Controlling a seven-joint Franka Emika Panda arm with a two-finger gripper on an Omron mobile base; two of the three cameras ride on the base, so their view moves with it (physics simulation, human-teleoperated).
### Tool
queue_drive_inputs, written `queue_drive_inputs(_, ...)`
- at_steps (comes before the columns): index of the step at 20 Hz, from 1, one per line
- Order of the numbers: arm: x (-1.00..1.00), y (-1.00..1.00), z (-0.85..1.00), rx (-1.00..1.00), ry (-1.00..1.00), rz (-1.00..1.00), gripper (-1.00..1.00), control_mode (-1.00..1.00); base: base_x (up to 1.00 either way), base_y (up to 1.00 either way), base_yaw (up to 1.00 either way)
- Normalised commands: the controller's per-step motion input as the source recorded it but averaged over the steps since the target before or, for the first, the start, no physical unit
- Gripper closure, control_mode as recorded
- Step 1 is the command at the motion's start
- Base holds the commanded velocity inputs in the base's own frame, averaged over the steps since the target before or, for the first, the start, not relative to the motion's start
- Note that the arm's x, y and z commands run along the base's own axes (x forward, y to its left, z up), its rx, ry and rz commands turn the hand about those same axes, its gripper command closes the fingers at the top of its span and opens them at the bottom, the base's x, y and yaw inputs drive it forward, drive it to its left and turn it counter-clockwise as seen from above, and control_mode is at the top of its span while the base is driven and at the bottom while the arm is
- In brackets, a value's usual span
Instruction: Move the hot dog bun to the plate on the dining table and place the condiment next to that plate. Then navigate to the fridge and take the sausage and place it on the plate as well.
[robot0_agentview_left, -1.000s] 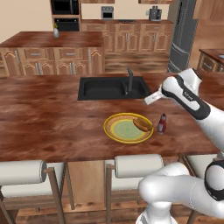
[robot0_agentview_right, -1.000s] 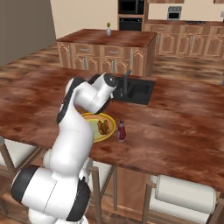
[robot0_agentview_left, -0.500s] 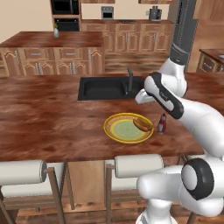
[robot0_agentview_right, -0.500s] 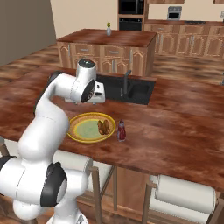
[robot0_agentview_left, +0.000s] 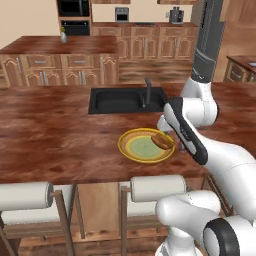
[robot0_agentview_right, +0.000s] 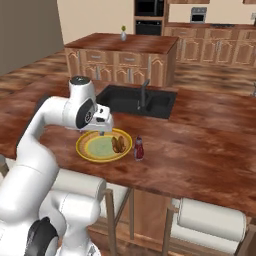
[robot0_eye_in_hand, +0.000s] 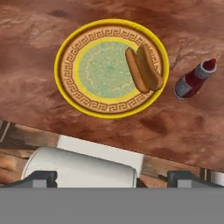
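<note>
The yellow-rimmed plate (robot0_eye_in_hand: 111, 68) lies on the dark wood dining table (robot0_agentview_right: 200, 145), near its front edge and in front of the sink. On the plate's right side rests the tan hot dog bun (robot0_eye_in_hand: 144, 69) (robot0_agentview_right: 118, 144) (robot0_agentview_left: 161, 141). The small red condiment (robot0_eye_in_hand: 192, 81) (robot0_agentview_right: 139, 149) stands upright on the table just right of the plate, apart from its rim. My gripper (robot0_agentview_right: 102, 131) (robot0_eye_in_hand: 111, 177) hangs above the plate's far edge, pointing down, open, with nothing between its fingers. The grey fridge (robot0_agentview_left: 207, 40) stands at the far right. The sausage is out of view.
A black sink (robot0_agentview_left: 127, 100) with a black faucet (robot0_agentview_left: 147, 90) sits behind the plate. White-cushioned stools (robot0_agentview_left: 160, 187) (robot0_agentview_right: 212, 222) line the table's near edge. A cabinet-fronted island (robot0_agentview_right: 122, 55) with a small vase (robot0_agentview_right: 123, 33) stands beyond.
The arm has swung round and folded; the hand has turned from pointing sideways by the sink to pointing down over the plate. Plate, bun and bottle have not moved.
</note>
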Motion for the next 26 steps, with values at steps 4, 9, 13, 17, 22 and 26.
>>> queue_drive_inputs(4, 0.00, 0.00, 0.00, 0.00, 0.00, 0.00, -1.00, 1.00, -0.98, 0.56, -0.04)
queue_drive_inputs(9, 0.00, 0.00, 0.00, 0.00, 0.00, 0.00, -1.00, 1.00, -0.64, 1.00, 0.00)
queue_drive_inputs(13, 0.00, 0.00, 0.00, 0.00, 0.00, 0.00, -1.00, 1.00, -0.05, 1.00, -0.01)
queue_drive_inputs(17, 0.00, 0.00, 0.00, 0.00, 0.00, 0.00, -1.00, 1.00, 0.00, 1.00, -0.03)
queue_drive_inputs(22, 0.00, 0.00, 0.00, 0.00, 0.00, 0.00, -1.00, 1.00, 0.00, 1.00, -0.05)
queue_drive_inputs(26, 0.00, 0.00, 0.00, 0.00, 0.00, 0.00, -1.00, 1.00, 0.00, 1.00, -0.07)
